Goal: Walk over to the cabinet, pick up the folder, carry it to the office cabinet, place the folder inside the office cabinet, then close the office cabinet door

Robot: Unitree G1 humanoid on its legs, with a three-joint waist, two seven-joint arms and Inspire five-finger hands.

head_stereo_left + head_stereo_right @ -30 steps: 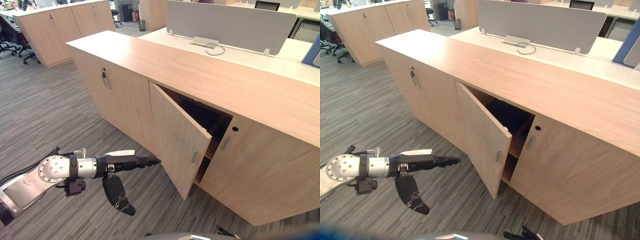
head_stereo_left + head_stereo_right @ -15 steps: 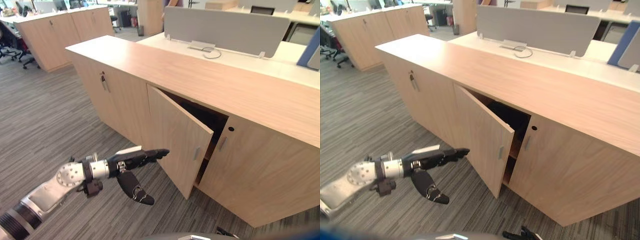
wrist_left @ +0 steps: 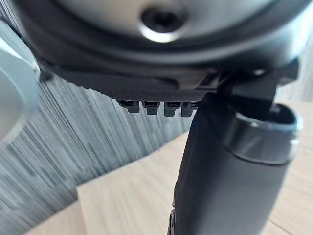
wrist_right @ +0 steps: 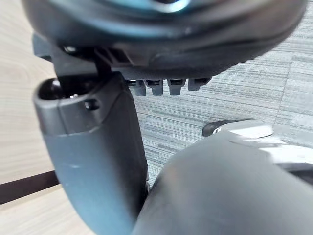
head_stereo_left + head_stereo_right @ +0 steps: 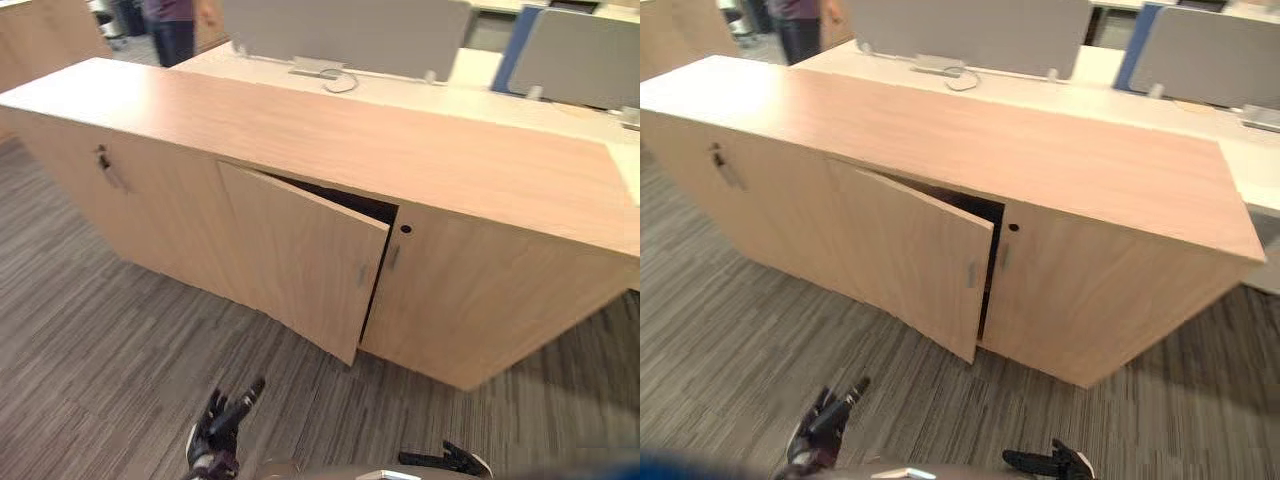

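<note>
While cabinet door [image 5: 300, 255] hangs ajar | left hand [image 5: 215, 440] well apart, empty, seemingly uncurled

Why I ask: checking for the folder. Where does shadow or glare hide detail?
Left eye view: the gap behind the office cabinet door lies in shadow, contents unreadable. Right eye view: pale glare washes the left end of the cabinet top.

A person [image 5: 172, 25] stands near a grey desk screen [image 5: 345, 32]; striped carpet [image 5: 90, 340] covers the floor.
</note>
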